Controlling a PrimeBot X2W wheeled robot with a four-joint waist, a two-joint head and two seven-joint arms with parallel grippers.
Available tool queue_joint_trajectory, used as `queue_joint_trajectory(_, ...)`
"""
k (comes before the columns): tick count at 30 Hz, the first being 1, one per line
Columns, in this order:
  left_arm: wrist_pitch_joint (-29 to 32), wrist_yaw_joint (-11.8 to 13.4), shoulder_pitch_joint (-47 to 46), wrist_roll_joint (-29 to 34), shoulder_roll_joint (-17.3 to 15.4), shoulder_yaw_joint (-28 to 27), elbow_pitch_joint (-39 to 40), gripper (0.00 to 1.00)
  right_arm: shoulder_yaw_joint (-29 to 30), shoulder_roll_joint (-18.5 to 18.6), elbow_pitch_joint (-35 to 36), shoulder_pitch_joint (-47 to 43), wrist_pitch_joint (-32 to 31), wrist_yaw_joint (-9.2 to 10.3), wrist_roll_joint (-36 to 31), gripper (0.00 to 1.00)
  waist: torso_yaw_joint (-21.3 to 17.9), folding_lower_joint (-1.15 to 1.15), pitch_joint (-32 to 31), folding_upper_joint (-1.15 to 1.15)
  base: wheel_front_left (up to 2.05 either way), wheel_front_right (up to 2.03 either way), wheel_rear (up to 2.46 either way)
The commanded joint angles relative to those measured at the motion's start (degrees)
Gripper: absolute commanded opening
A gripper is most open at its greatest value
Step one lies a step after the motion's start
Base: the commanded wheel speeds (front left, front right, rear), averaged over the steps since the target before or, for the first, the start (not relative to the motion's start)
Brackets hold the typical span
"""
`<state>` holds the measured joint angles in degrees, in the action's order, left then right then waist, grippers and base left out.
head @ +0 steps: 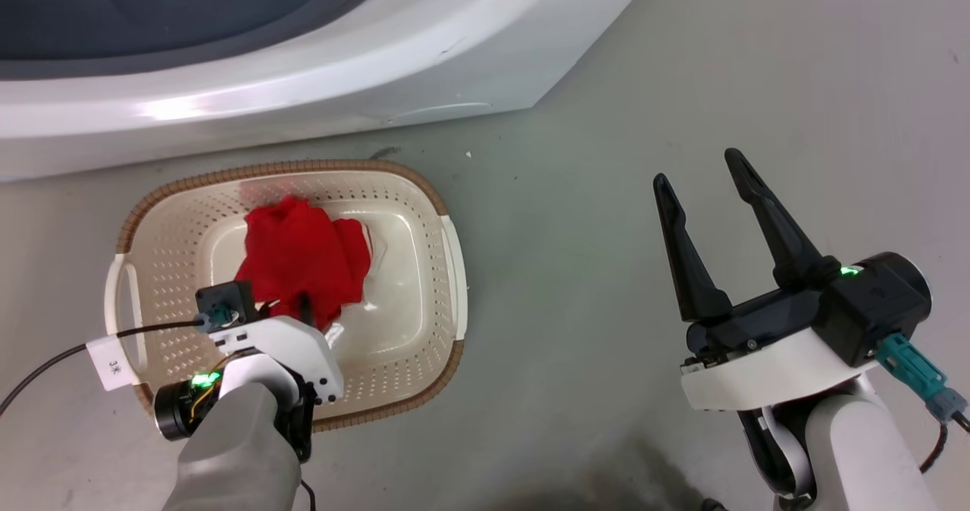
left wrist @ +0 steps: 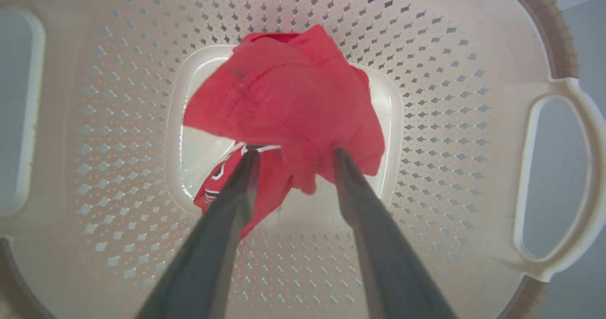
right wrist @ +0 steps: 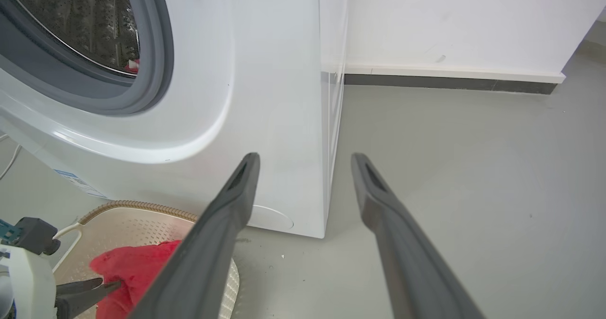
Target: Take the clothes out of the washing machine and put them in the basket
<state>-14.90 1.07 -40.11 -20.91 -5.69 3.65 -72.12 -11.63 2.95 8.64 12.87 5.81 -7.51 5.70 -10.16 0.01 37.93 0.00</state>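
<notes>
Down inside the basket (left wrist: 450,120), the left gripper (left wrist: 292,154) held its fingers apart, clasping nothing, their tips at the near edge of the clothes (left wrist: 289,96). These were a crumpled red heap on the basket's bottom, with striped white parts peeking from under a fold. Seen from the head, the wrist (head: 292,348) hid most of those fingers. Over the floor (head: 576,268), the right gripper (head: 696,168) hung spread wide and empty. Beyond stood the washing machine (right wrist: 274,96), its porthole (right wrist: 156,73) cut off by the frame; a red-and-white speck (right wrist: 133,65) at the drum's lip was too small to tell.
</notes>
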Motion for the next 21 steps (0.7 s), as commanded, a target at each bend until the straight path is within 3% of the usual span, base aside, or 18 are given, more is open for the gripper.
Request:
queue_joint_trajectory(1,-0.4,0.3,1.0,-0.1,-0.2,0.1,-0.2,1.0,0.2,-0.1,-0.4,0.3,0.4,0.04,0.5,1.0,0.3,-0.01,-1.4,0.0,0.0,0.0,0.0)
queue_joint_trajectory(9,-0.3,-1.8,7.2,0.1,0.0,-0.4,3.9,1.0,1.2,-0.1,-2.5,-2.6,0.1,0.04,-0.2,1.0,2.9,-0.01,-10.5,0.0,0.0,0.0,0.0)
queue_joint_trajectory(14,-0.3,-3.1,13.4,1.4,-0.4,-1.3,11.0,1.0,2.5,-0.1,-2.4,-5.5,-1.0,0.04,-0.5,1.0,5.0,-0.01,-17.1,0.0,0.0,0.0,0.0)
queue_joint_trajectory(21,-0.3,-2.8,20.2,4.5,0.5,-2.9,22.6,1.0,4.2,-0.1,-1.0,-9.4,-2.9,0.04,-1.5,1.0,8.3,-0.01,-23.4,0.0,0.0,0.0,0.0)
